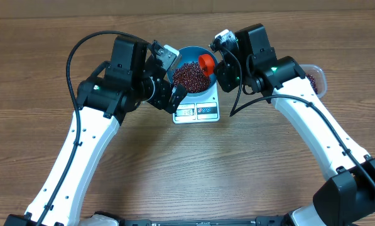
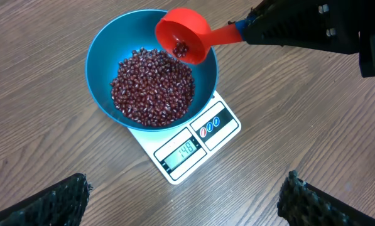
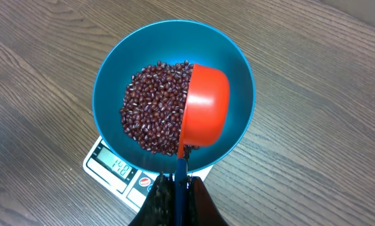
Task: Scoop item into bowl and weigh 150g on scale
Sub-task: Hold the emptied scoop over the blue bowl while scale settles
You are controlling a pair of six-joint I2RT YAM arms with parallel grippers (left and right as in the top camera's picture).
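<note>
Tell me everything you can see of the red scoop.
The red scoop is a round, deep cup of glossy, plastic-looking material with a short handle turning blue at its end. It is tipped on its side, mouth toward the bowl's middle, with a few beans inside. The right pincer is shut on its handle, holding it over the bowl.

Toward the far middle of the table [image 1: 187, 169], the scale [image 1: 196, 112], display edge nearest the robot. On the scale, the bowl [image 1: 187, 51], overhanging all but that edge. In the bowl, the beans [image 1: 188, 75]. Over the bowl's right side, tilted, the scoop [image 1: 206, 63] with a few beans inside, handle clamped in the right gripper [image 3: 174, 201]. Left of the bowl, apart from it, the left gripper [image 2: 184, 204], fingers spread. Far right, behind the right arm, a tub [image 1: 317, 78] with more beans.
</note>
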